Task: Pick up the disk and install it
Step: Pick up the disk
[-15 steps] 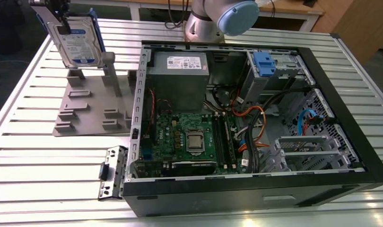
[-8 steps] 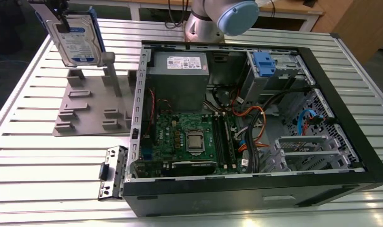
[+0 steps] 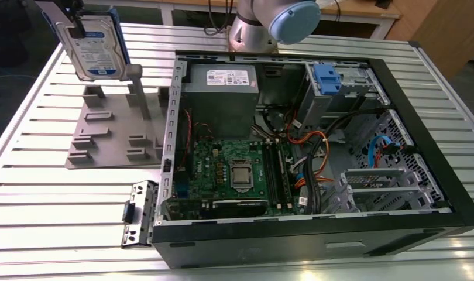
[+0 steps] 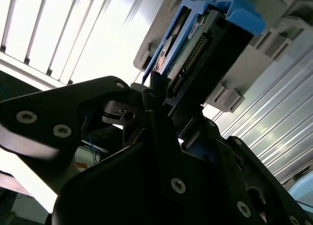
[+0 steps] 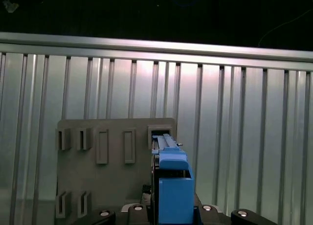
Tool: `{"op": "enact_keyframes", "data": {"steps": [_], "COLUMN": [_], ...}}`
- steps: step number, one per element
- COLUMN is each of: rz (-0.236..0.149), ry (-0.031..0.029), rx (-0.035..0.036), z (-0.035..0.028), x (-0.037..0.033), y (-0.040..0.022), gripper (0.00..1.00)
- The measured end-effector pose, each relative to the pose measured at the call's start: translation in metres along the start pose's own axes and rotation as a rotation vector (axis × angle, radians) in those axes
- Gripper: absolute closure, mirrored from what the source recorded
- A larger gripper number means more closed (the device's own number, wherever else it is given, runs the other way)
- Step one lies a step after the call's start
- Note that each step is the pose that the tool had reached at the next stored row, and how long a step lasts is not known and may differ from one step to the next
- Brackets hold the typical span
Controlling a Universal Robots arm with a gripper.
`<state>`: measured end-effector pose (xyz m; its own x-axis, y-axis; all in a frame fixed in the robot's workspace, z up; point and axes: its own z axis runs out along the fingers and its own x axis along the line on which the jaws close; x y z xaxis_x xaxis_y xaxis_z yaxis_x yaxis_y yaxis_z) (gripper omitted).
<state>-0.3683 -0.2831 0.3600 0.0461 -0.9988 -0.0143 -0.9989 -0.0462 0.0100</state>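
**Figure.** The disk (image 3: 96, 50) is held clear of its grey slotted stand (image 3: 112, 137), over the far corner of the slatted table (image 3: 42, 199) at the exterior view's left. We read the gripper (image 4: 159, 95) as clamped on the disk's upper end: in the second wrist view its dark jaws close on the blue carrier's edge, beside the connector row. The disk hangs directly below the gripper, long axis upright and slightly tilted, label facing the exterior camera. In the first wrist view we see it edge-on above the stand's end slot. The open computer case (image 3: 299, 243) takes up the table's middle and the exterior view's right. Its grey drive cage (image 3: 342, 96), with a blue latch (image 3: 328, 76), sits in the case's far corner, well apart from the disk, toward the exterior view's right
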Motion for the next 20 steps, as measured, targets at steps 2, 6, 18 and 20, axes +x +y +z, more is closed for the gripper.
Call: {"op": "enact_keyframes", "data": {"steps": [2,6,18,20], "rz": [0.000,0.000,0.000,0.000], "ry": [0.0000,0.0000,0.0000,0.0000], "rx": [0.0000,0.0001,0.0000,0.0000], "z": [-0.0013,-0.0037,-0.0111,-0.0124], "x": [0.0000,-0.0001,-0.0002,-0.0002], "y": [0.0000,0.0000,0.0001,0.0001], "gripper": [0.64,0.64,0.64,0.64]}}
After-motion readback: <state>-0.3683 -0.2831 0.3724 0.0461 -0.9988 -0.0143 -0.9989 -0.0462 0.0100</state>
